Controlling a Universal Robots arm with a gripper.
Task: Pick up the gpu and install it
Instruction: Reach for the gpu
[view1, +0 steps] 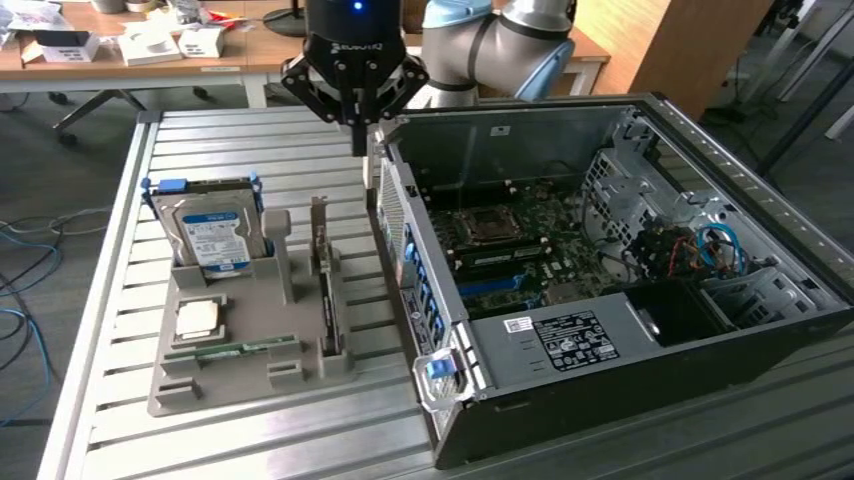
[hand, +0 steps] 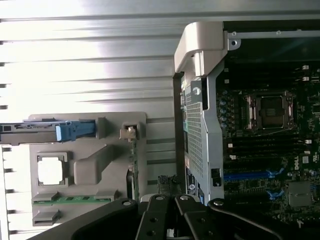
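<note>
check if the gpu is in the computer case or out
Out. The gpu stands on edge in a slot of the gray holder, beside the open computer case.

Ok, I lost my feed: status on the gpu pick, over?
Gripper shut, empty, above the gap between tray and case. Gpu upright in its tray slot, untouched. Case wall close alongside gripper.

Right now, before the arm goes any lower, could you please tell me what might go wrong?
First, the gripper is shut and hangs beside the computer case wall, not over the graphics card; lowering here could strike the case. Second, the card stands on edge in a narrow slot of the grey holder, so a skewed grasp might tip or jam it.
</note>
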